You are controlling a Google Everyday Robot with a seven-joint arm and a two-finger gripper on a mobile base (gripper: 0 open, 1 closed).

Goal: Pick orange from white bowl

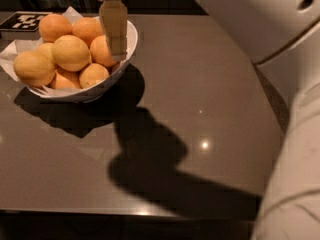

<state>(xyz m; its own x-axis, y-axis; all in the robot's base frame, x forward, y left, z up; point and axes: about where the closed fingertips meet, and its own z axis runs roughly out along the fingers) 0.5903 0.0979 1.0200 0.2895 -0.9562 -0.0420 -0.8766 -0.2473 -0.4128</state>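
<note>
The white bowl [92,91] stands at the table's back left, lined with white paper and full of fruit. The orange [71,53] is the large, round, pale one on top at the middle of the pile. A pale oval fruit [34,68] lies to its left, and smaller deeper-orange fruits [55,27] lie around it. My gripper [117,53] hangs down from the top edge over the bowl's right rim, just in front of a deeper-orange fruit [101,50]. It is to the right of the orange and holds nothing that I can see.
A black-and-white marker tag [25,20] lies behind the bowl at the back left. My white arm [270,24] fills the upper right and its lower part [295,184] covers the right foreground. The brown table [200,74] ends at a front edge near the bottom.
</note>
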